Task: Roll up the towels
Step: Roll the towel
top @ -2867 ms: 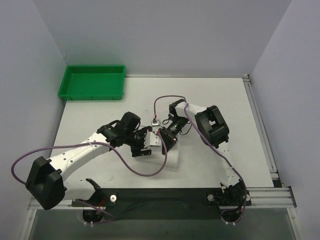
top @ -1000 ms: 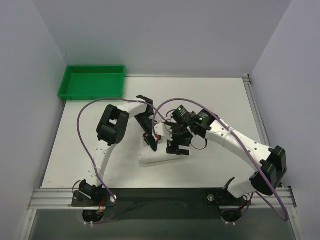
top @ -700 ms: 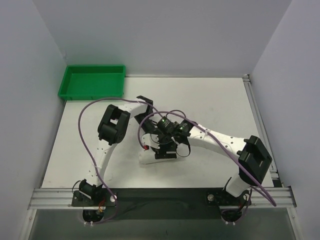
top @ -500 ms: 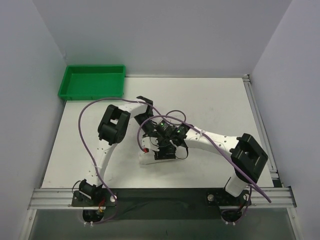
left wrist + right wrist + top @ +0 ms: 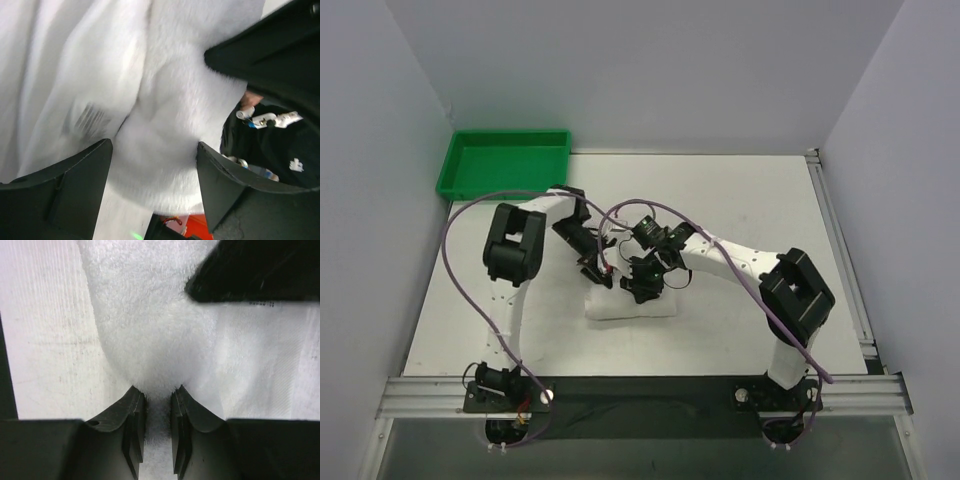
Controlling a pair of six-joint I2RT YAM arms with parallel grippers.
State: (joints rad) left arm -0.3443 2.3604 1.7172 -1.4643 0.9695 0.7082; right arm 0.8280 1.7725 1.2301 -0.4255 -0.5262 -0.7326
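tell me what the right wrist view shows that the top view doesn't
Only the right wrist view shows the right gripper pinching a fold of the towel between nearly closed fingers. Only the top view shows the green tray at the far left corner, the whole left arm and right arm, and the towel as a small bundle. Both show the white towel lying on the pale table.

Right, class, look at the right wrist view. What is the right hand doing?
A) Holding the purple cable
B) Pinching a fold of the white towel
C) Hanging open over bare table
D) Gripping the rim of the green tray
B: the right hand is nearly closed, with a bunched fold of the white towel squeezed in its narrow gap.
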